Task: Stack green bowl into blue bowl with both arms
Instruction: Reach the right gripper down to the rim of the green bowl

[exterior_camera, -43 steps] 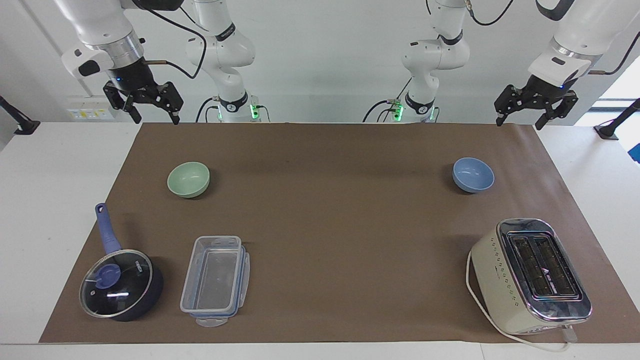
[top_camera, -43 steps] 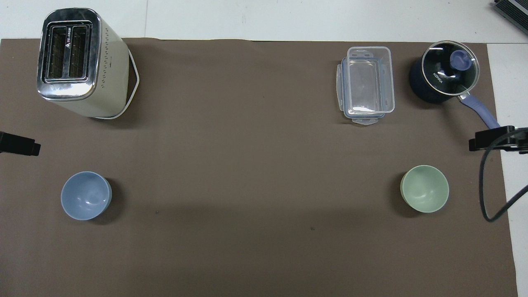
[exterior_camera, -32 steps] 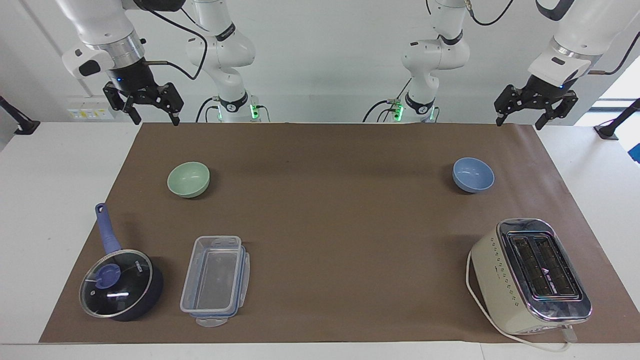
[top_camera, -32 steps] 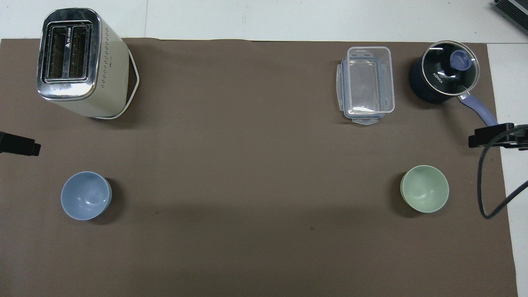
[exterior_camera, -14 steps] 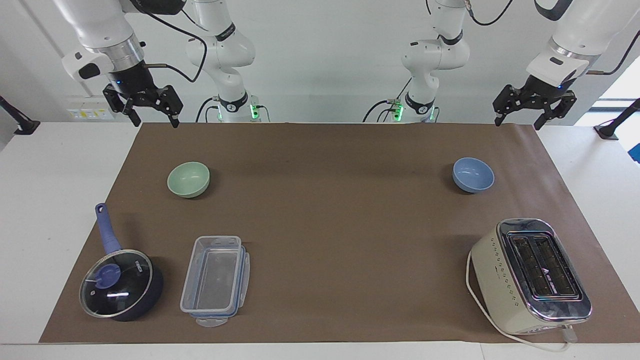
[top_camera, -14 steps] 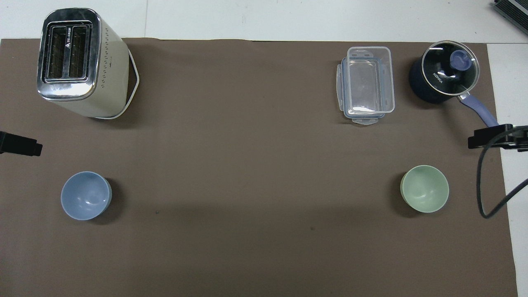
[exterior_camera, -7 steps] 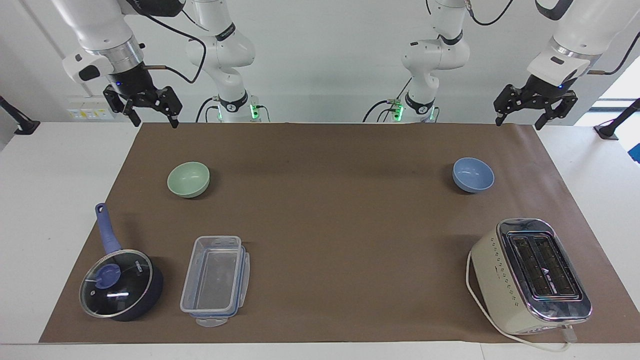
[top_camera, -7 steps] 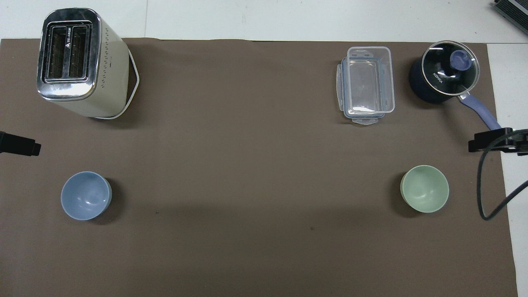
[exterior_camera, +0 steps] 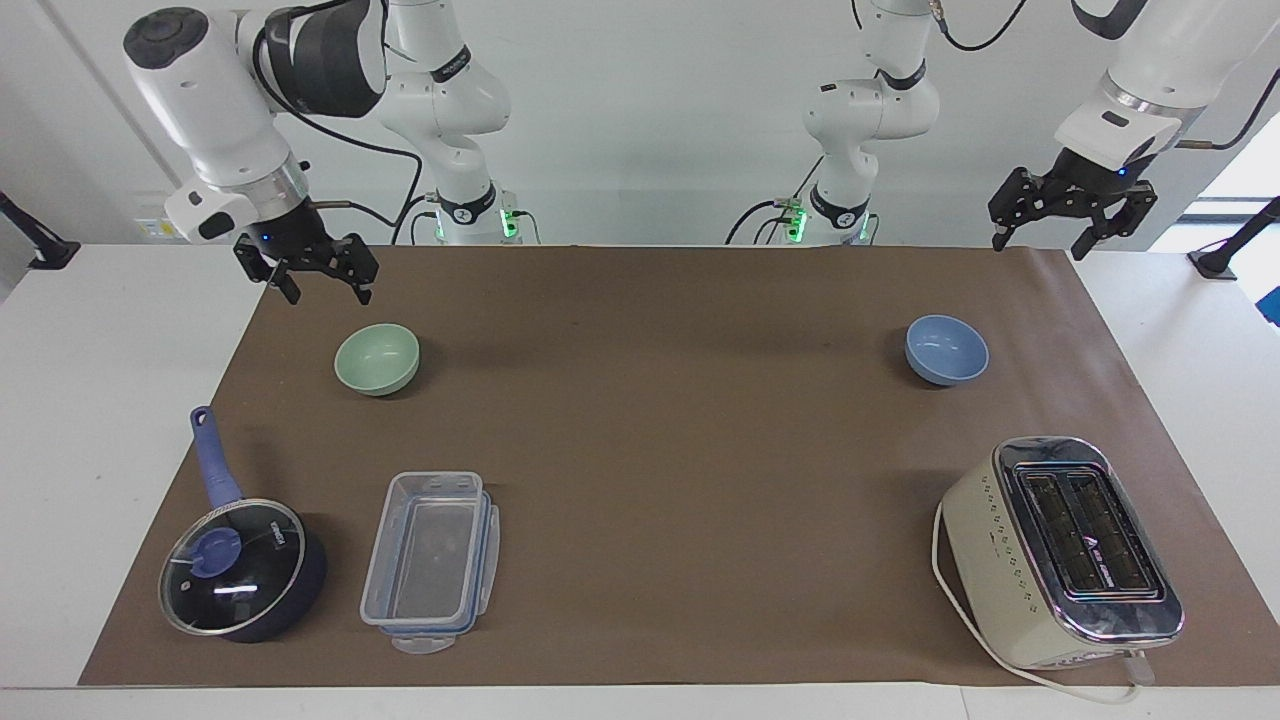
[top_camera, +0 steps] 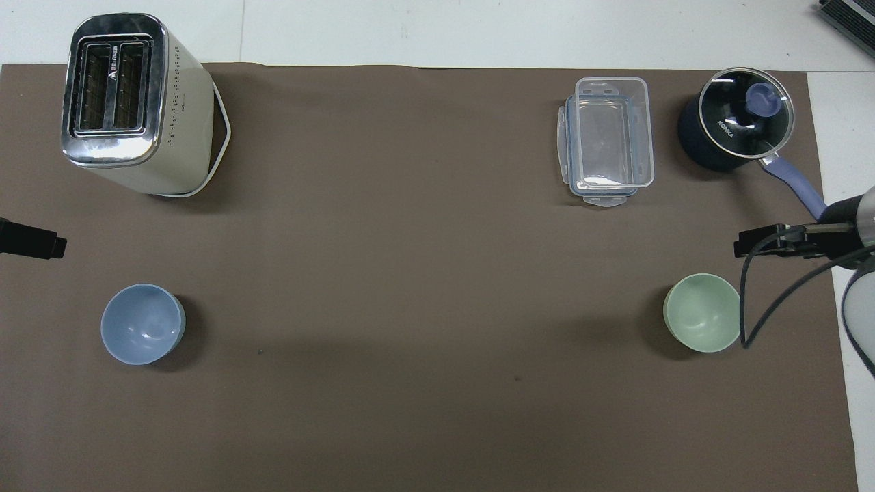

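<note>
Overhead view: left gripper cut off by frame edge; only tip visible

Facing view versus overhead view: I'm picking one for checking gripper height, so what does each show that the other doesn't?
Only the facing view shows both grippers whole: the right gripper open, raised near the green bowl; the left gripper open, waiting up over the mat's edge. Only the overhead view looks straight down into the bowls. Both show the green bowl, the blue bowl, toaster, saucepan and container.
</note>
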Controlling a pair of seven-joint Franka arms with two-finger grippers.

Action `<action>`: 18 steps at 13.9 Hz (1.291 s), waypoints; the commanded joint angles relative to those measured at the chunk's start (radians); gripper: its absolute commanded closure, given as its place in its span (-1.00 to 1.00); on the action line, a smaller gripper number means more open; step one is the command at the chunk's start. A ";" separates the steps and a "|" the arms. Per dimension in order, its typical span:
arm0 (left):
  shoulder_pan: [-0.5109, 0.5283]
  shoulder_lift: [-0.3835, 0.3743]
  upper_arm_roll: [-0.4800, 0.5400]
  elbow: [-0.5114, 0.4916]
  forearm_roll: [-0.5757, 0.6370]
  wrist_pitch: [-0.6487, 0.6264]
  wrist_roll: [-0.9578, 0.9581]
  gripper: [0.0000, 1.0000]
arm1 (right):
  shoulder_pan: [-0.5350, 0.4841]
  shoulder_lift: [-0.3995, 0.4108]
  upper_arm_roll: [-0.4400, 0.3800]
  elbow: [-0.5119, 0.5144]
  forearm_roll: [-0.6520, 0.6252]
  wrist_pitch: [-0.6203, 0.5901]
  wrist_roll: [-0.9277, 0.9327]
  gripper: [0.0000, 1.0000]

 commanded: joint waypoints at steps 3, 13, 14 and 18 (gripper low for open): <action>0.009 -0.014 -0.001 -0.006 -0.011 0.006 0.016 -1.00 | -0.049 0.020 0.002 -0.153 -0.008 0.152 -0.090 -1.00; 0.009 -0.014 -0.001 -0.009 -0.011 0.007 0.015 -1.00 | -0.146 0.081 0.002 -0.357 -0.008 0.380 -0.247 -1.00; 0.009 -0.014 -0.001 -0.009 -0.011 0.007 0.016 -1.00 | -0.158 0.087 0.003 -0.366 -0.008 0.383 -0.250 -1.00; 0.009 -0.015 -0.001 -0.014 -0.011 0.007 0.018 -1.00 | -0.155 0.095 0.003 -0.370 -0.008 0.384 -0.241 -1.00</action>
